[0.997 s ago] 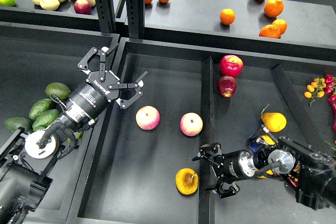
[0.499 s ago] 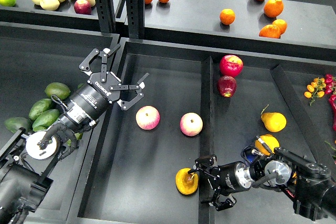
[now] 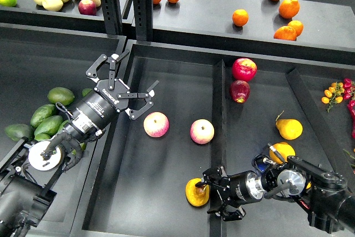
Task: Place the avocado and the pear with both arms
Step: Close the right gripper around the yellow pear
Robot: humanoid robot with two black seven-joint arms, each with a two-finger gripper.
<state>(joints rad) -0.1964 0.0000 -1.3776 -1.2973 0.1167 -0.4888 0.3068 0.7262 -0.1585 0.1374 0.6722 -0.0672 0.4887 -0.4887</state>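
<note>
Now, left to right:
Avocados: a cluster of dark green avocados (image 3: 49, 116) lies in the left compartment, behind and to the left of the left gripper, beside that arm's wrist; none is held.
Left gripper: the left gripper (image 3: 123, 77) hovers over the wall between the left and the middle compartment, its fingers spread wide apart with nothing between them.
Apples: a pink-and-yellow apple (image 3: 156, 124) sits just below and right of the left gripper's lower fingertip, apparently not touching it; a second one (image 3: 202, 131) lies further right in the same middle compartment.
Pear: the yellow-orange pear (image 3: 197, 192) lies at the near right of the middle compartment, directly at the right gripper's upper fingertip.
Right gripper: the right gripper (image 3: 215, 195) points left across the divider, fingers parted; the upper one meets the pear's right side, the lower one hangs free, so it is not clamped.
Other pears: two more yellow pears (image 3: 289, 129) lie in the right compartment, behind the right gripper.
Red apples: two (image 3: 244, 69) lie far above the right gripper.
</note>
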